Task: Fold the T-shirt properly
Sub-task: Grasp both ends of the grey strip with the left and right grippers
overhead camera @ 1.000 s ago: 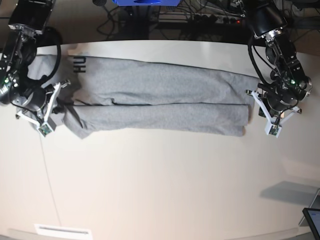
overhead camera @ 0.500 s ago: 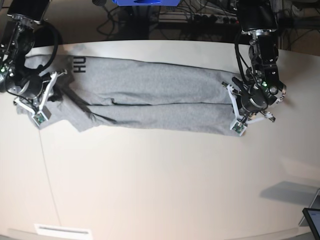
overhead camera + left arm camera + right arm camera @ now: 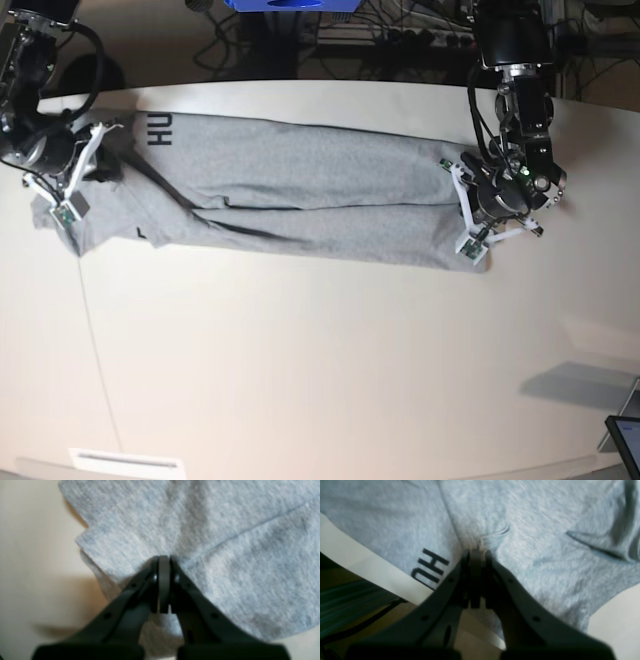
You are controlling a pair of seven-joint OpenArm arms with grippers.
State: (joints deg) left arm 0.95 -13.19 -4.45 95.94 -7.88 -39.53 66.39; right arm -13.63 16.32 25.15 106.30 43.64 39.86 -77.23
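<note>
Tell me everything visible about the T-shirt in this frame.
The T-shirt is light heather-grey knit, folded lengthwise into a long band lying flat across the white table, with a seam-like crease running along its middle. Black block letters "HU" show near the far edge at one end. That end is rumpled, with a loose flap. The right gripper is shut on the cloth beside the lettering; the left gripper is shut above the layered edge at the opposite end.

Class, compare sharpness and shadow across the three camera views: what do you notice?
Base view: sharp, table edge bowed by the lens, grey shadow at lower right. Left wrist view: blurred light heather-grey cotton T-shirt, dark shadow beside the left gripper. Right wrist view: soft focus, black lettering still legible.
</note>
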